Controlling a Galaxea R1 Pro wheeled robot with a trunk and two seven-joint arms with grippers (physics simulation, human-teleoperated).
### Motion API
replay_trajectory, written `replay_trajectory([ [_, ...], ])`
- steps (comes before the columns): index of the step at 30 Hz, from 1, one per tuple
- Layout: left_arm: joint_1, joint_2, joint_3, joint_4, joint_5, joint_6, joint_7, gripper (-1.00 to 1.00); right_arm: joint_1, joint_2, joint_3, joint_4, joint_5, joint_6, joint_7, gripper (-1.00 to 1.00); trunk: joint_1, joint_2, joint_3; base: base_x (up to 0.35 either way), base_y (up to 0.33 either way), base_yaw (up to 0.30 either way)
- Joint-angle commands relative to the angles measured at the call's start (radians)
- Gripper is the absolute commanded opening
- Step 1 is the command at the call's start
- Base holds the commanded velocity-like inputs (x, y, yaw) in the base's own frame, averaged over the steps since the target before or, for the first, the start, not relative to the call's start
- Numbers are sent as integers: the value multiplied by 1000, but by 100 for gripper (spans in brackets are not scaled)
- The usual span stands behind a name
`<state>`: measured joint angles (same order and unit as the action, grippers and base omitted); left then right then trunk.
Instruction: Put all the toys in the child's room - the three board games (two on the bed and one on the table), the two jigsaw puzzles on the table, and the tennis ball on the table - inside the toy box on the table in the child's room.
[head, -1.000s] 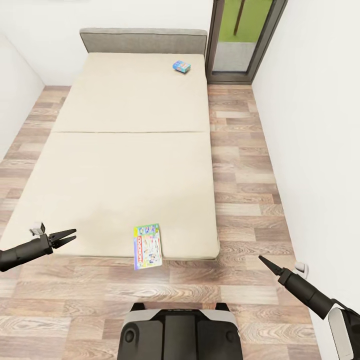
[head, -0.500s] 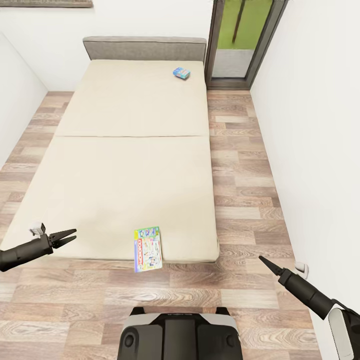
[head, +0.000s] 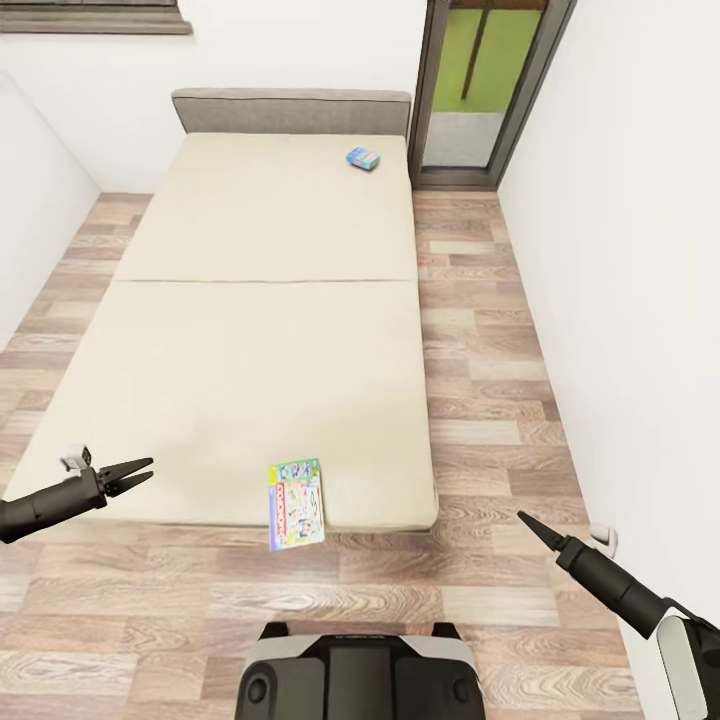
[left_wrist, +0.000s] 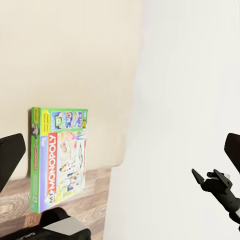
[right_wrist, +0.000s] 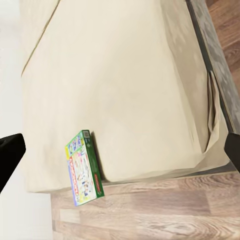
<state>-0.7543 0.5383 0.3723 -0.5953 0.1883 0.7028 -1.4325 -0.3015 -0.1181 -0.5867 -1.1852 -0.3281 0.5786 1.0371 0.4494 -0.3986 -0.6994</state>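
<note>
The bed (head: 260, 330) is a cream mattress in two panels, lying lengthwise ahead of me. A multicolour Monopoly board game (head: 296, 503) lies at its near edge and hangs partly over the floor; it also shows in the wrist views (left_wrist: 59, 156) (right_wrist: 83, 167). A small blue board game (head: 364, 157) rests near the headboard at the far right. My left gripper (head: 135, 472) hovers open over the bed's near left corner, left of the Monopoly box. My right gripper (head: 530, 527) is open above the floor, right of the bed. The table, toy box, jigsaw puzzles and tennis ball are out of view.
A grey headboard (head: 290, 110) closes the bed's far end. A dark-framed glass door (head: 470, 85) stands at the back right. White walls run close along both sides. A strip of wood-plank floor (head: 480, 350) lies right of the bed. My base (head: 360, 675) is at the bed's foot.
The whole picture has slid downward and a window sill has come into view at the top, so the camera has moved. Both grippers hold the same pose.
</note>
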Motion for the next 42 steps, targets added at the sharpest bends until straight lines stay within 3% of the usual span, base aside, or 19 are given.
replay_trajectory([
  [1, 0, 0, 0, 0, 0, 11, -3, 100, -1, 0, -1, 0, -5, 7, 1, 100, 1, -1, 1, 0, 0, 0],
  [42, 0, -6, 0, 0, 2, 11, -3, 100, 0, -2, -2, 1, -6, 6, 1, 100, 1, -1, 68, 0, 31, 0],
])
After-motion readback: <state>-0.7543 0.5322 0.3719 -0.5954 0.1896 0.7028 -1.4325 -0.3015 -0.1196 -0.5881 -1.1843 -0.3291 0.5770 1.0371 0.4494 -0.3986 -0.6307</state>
